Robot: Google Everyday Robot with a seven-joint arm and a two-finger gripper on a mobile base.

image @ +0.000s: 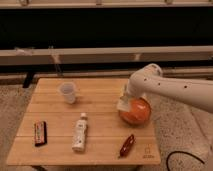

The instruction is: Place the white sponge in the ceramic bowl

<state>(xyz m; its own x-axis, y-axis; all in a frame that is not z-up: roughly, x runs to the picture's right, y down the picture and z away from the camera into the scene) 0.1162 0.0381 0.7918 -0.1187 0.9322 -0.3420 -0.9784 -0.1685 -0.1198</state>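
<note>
An orange ceramic bowl (136,112) stands on the right side of the wooden table (100,107). My white arm reaches in from the right. My gripper (126,98) hangs over the bowl's left rim. It is shut on the white sponge (122,104), which sits at the rim's upper left edge, just above the bowl's opening.
A clear plastic cup (68,92) stands at the back left. A white bottle (80,132) lies near the front middle. A dark snack bar (40,133) lies at the front left, and a red packet (127,144) in front of the bowl. A black cable (176,159) lies on the floor to the right.
</note>
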